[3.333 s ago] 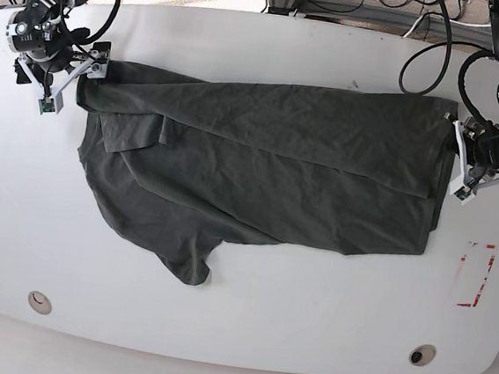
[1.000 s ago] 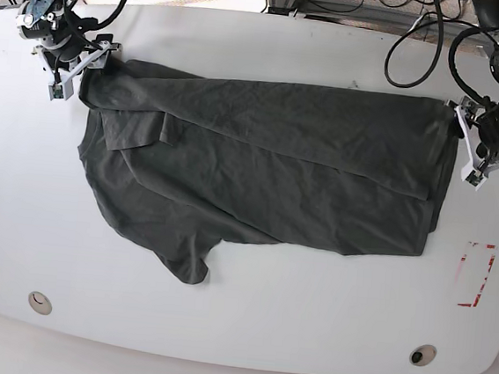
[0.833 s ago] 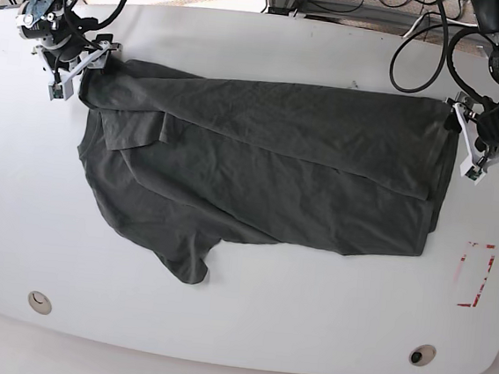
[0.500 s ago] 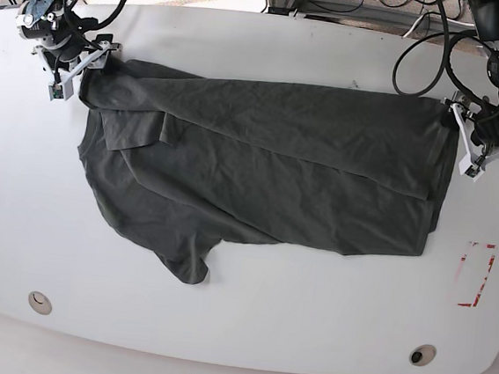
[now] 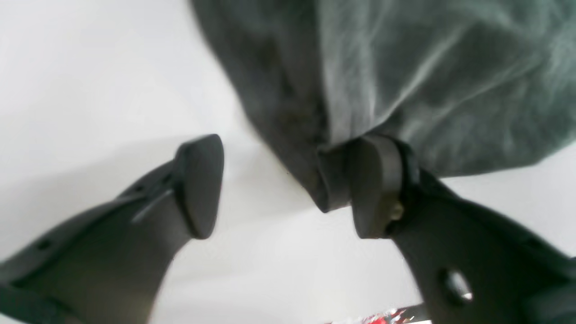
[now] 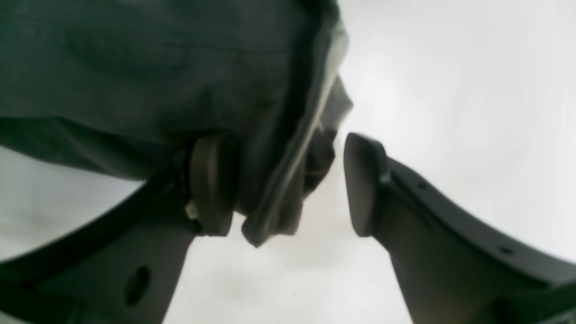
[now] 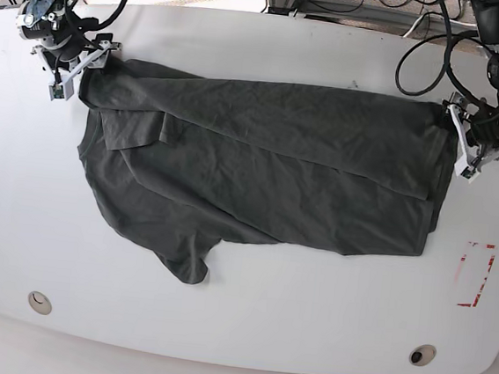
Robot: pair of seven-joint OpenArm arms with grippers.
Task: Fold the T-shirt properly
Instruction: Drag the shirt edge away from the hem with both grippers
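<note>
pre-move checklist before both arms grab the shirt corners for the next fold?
1. Left gripper astride the dark charcoal-grey soft fabric T-shirt edge: ok, cloth against one finger.
2. Left jaws closed on cloth: not ok, wide gap.
3. Right gripper astride shirt corner: ok, bunched hem between the fingers.
4. Right jaws closed: not ok, gap visible.
5. Shirt flat on white table: not ok, loose flap toward the near edge.
6. Both layers captured: cannot tell.

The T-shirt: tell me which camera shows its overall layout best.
The base view. It alone shows the whole T-shirt spread over the white table, with its folded upper edge and one sleeve hanging low. Each wrist view shows only a blurred corner of fabric between the left claw or right claw.
</note>
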